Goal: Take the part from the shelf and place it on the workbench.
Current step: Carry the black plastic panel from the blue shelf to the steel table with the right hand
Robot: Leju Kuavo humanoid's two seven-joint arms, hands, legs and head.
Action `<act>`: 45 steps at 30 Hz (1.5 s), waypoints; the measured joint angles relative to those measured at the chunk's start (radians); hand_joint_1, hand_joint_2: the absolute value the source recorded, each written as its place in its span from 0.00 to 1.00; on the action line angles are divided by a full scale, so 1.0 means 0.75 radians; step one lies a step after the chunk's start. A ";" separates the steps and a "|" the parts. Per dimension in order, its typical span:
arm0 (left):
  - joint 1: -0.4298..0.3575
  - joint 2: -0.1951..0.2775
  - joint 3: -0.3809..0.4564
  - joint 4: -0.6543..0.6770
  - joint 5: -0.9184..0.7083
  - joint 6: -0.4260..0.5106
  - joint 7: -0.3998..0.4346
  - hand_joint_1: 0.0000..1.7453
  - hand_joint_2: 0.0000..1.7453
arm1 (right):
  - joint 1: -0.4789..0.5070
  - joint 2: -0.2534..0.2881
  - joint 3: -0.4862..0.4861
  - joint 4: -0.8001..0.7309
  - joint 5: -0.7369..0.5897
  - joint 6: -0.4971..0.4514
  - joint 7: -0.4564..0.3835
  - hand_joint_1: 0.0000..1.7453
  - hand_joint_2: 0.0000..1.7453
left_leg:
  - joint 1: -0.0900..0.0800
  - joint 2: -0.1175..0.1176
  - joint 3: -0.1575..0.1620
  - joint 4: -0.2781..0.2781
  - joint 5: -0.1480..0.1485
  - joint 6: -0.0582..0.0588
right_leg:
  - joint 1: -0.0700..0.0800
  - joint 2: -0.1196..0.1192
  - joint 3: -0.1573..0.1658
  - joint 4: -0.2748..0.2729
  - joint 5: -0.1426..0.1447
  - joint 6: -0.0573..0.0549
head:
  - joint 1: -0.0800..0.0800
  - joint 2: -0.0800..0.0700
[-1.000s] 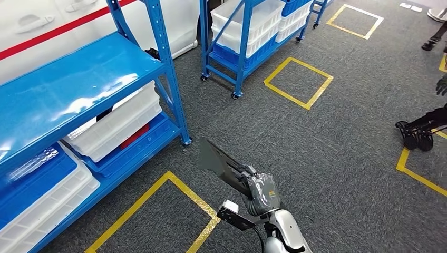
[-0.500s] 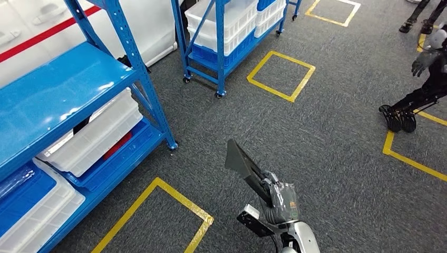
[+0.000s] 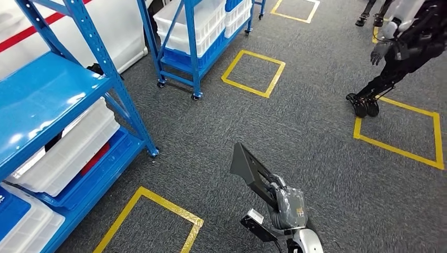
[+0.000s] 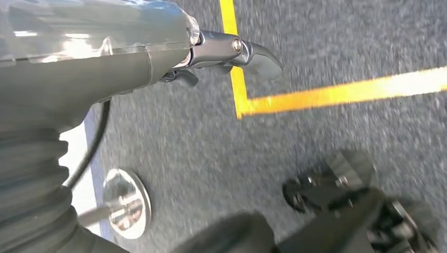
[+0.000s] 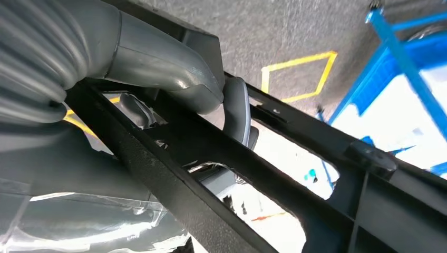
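One dark grey part (image 3: 252,169), a long flat frame-like piece, is carried in the right hand (image 3: 287,204) low in the head view, its broad end raised and pointing forward-left over the carpet (image 3: 295,126). In the right wrist view the thick thumb (image 5: 174,68) and a darker finger (image 5: 237,113) are wrapped round one bar of the part (image 5: 221,158), so the grip is closed on it.

Change from the earlier frames: the whole head view has swung, so the camera has turned; the nearest shelf (image 3: 47,100) now sits further toward the left edge, the wheeled rack (image 3: 192,37) has slid left, and the part stands slightly further right. A dark standing figure (image 3: 400,50) at the upper right is now more fully in frame. The part remains in the right hand, off the shelf.

Left hand (image 4: 232,52): seen in its wrist view above the carpet, fingers open and holding nothing that I can see.

Surroundings:
- Blue shelf, left, with white bins (image 3: 68,147) on its lower levels.
- Second blue rack on casters, upper centre, also holding white bins.
- Yellow tape squares on the carpet: one ahead (image 3: 253,73), one by the shelf foot (image 3: 153,221), one to the right (image 3: 400,132).
- A round metal foot (image 4: 126,203) in the left wrist view.

The figure stands well apart from the part, on the right-hand square.
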 joint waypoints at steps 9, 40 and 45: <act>0.014 0.020 0.010 0.000 -0.015 -0.008 -0.025 0.00 1.00 | -0.034 0.013 0.000 0.038 0.000 -0.024 0.023 1.00 1.00 | -0.012 0.093 0.002 0.020 -0.022 -0.029 | -0.008 -0.108 0.102 -0.160 0.068 -0.002 | 0.000 0.000; 0.034 0.022 0.053 0.001 -0.016 -0.003 -0.029 0.00 1.00 | -0.094 -0.004 -0.004 0.159 0.005 -0.144 0.024 1.00 1.00 | -0.018 0.111 0.011 0.019 -0.030 -0.022 | 0.009 -0.126 0.103 -0.166 0.070 -0.015 | 0.000 0.000; 0.029 0.023 0.055 0.001 -0.016 -0.008 -0.027 0.00 1.00 | -0.104 -0.011 -0.005 0.160 0.009 -0.145 0.036 1.00 1.00 | -0.012 0.087 -0.002 0.066 -0.072 -0.053 | 0.004 -0.077 0.104 -0.179 0.081 -0.044 | 0.000 0.000</act>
